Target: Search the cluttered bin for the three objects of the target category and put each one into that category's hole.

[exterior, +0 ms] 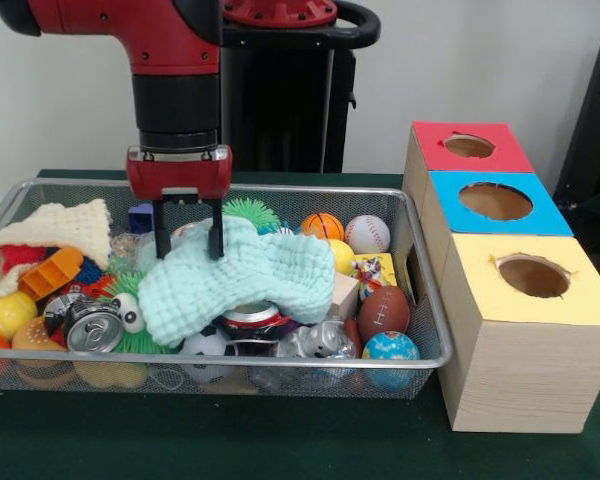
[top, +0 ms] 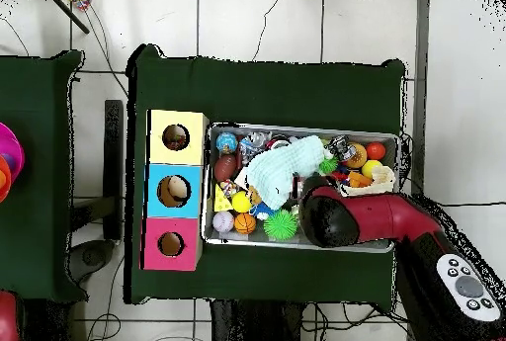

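Claw (exterior: 188, 243) hangs over the basket (exterior: 425, 300), its two fingers apart and touching a mint cloth (exterior: 242, 278).

From the front, the cloth lies on balls, a can (exterior: 92, 329) and toys; a crumpled wrapper (exterior: 373, 269) sits by the football (exterior: 383, 312), and the yellow hole (exterior: 533, 276) is in the nearest box. From above, the red arm (top: 371, 220) hides the claw, and the yellow hole (top: 176, 137) sits just beside the basket (top: 301, 127).

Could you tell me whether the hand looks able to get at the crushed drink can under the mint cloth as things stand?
Probably not directly: the mint cloth covers most of the can, and the hand sits at that cloth.
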`<state>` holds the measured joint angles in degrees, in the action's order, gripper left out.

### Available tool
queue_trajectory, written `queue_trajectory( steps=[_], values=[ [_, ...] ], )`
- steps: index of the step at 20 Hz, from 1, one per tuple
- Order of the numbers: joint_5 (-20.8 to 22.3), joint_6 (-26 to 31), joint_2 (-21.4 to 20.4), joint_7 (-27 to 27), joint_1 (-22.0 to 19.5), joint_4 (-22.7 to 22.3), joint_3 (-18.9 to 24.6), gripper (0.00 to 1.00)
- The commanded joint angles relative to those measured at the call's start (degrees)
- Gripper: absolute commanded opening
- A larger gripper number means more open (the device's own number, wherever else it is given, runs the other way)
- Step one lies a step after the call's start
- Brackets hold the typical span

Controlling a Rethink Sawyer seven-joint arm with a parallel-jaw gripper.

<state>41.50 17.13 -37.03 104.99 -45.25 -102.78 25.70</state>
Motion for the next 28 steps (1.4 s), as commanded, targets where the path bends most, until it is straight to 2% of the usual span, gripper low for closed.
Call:
queue_trajectory(
  steps=[1, 6, 9, 10, 13, 16, 20, 22, 28],
  values=[
    [1.71, 7.95, 1.57, -6.42, 0.86, 5.23, 0.65, 1.00],
    [2.55, 6.83, 1.80, -5.59, 1.21, 5.55, 0.20, 1.00],
    [2.20, 8.11, 1.92, -7.08, 0.72, 5.60, 0.88, 1.00],
    [2.22, 8.56, 1.90, -7.75, 0.60, 5.59, 1.12, 0.00],
    [0.66, 8.61, 0.84, -7.17, 0.44, 5.31, 2.29, 0.00],
    [-0.28, 7.52, 0.00, -5.12, 0.71, 3.24, 2.40, 0.00],
    [-3.45, 9.28, -2.71, -3.82, 1.24, 0.70, 3.71, 0.00],
    [-5.60, 9.97, -5.38, -2.73, 1.33, -1.67, 4.19, 0.00],
    [-16.67, 17.99, -16.05, -1.36, 1.68, -10.00, 6.85, 0.00]
  ],
)
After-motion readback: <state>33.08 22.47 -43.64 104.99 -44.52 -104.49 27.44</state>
